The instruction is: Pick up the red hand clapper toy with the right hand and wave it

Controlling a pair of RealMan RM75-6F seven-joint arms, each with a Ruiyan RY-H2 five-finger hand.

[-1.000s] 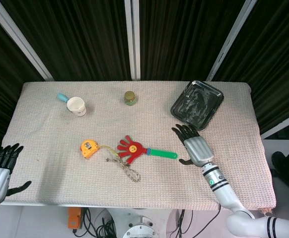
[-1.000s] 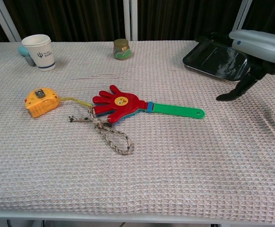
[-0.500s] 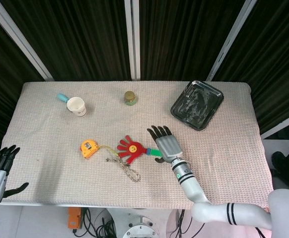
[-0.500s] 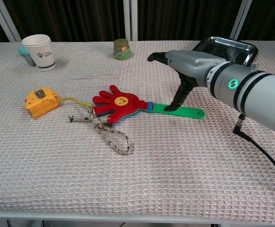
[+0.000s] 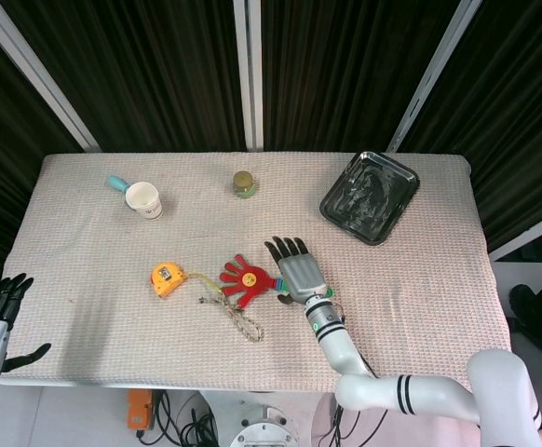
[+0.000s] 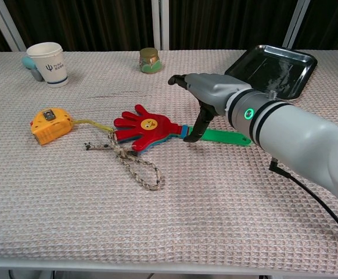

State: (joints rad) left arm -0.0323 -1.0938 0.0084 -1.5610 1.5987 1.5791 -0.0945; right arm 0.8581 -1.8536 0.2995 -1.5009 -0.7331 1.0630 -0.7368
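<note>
One clapper (image 5: 248,277) (two hands (image 5: 298,271))

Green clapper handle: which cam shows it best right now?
Chest view. The green handle lies on the table, visible on both sides of the right hand, whose thumb reaches down beside it. In the head view the hand covers nearly all the handle; only the red clapper palm shows clearly.

Table cloth (image 5: 439,307) – pale beige-pink waffle weave. Hand clapper toy (image 6: 146,129): red palm with a yellow face badge, blue layer under it, green handle. Tape measure (image 6: 50,125) orange, yellowish tape. Rope (image 6: 131,161) mottled grey-tan. Paper cup (image 6: 48,63) white with a dark logo; teal thing (image 6: 28,61) behind it. Small jar (image 6: 149,60) – olive-gold lid, green base. Tray (image 6: 272,70) glossy black. Right hand (image 6: 207,93) grey with black fingers; forearm (image 6: 291,131) light grey with black bands and a green light. Curtains (image 5: 150,74) black, white posts.
</note>
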